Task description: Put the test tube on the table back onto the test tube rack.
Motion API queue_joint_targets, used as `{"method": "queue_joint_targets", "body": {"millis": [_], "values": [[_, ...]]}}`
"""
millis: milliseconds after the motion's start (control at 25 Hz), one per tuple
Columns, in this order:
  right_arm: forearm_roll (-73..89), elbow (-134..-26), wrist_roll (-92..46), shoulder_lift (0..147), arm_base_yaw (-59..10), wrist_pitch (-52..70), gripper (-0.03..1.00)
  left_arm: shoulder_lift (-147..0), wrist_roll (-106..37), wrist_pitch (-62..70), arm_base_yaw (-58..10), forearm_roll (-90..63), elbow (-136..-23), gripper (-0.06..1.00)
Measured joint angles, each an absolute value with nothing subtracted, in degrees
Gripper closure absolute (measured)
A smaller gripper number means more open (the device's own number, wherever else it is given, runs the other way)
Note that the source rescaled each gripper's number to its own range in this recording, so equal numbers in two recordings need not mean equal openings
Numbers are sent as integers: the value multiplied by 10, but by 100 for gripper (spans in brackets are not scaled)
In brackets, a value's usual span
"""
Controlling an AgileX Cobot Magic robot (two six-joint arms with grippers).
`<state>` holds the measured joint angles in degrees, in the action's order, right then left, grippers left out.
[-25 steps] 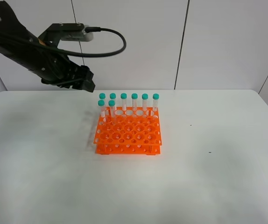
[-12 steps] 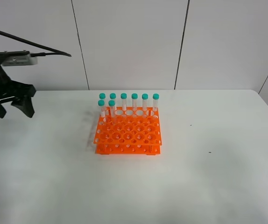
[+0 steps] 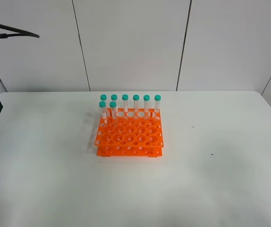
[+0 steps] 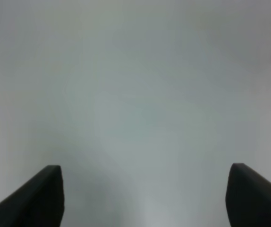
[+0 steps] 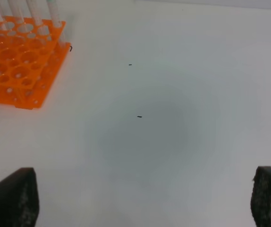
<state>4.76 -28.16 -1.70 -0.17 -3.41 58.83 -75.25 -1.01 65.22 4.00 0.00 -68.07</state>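
All 8 tubes stand in the test tube rack; none lies on the counter. Task apparently complete. Both grippers released, empty.

High cam looks down from the front at the test tube rack mid-table, wall behind. Right wrist cam hangs over bare tabletop, rack at frame edge, shared w/ high view. Left wrist cam: close, blurred white surface only.
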Motion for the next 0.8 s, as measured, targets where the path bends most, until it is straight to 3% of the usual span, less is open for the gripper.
{"method": "queue_joint_targets", "body": {"millis": [520, 800], "values": [[48, -282, -17, -2, -34, 588, -3, -438, -25, 638, 37, -18, -380, 1], [48, -282, -17, -2, -34, 588, -3, -208, -26, 626, 37, -19, -298, 1]]}}
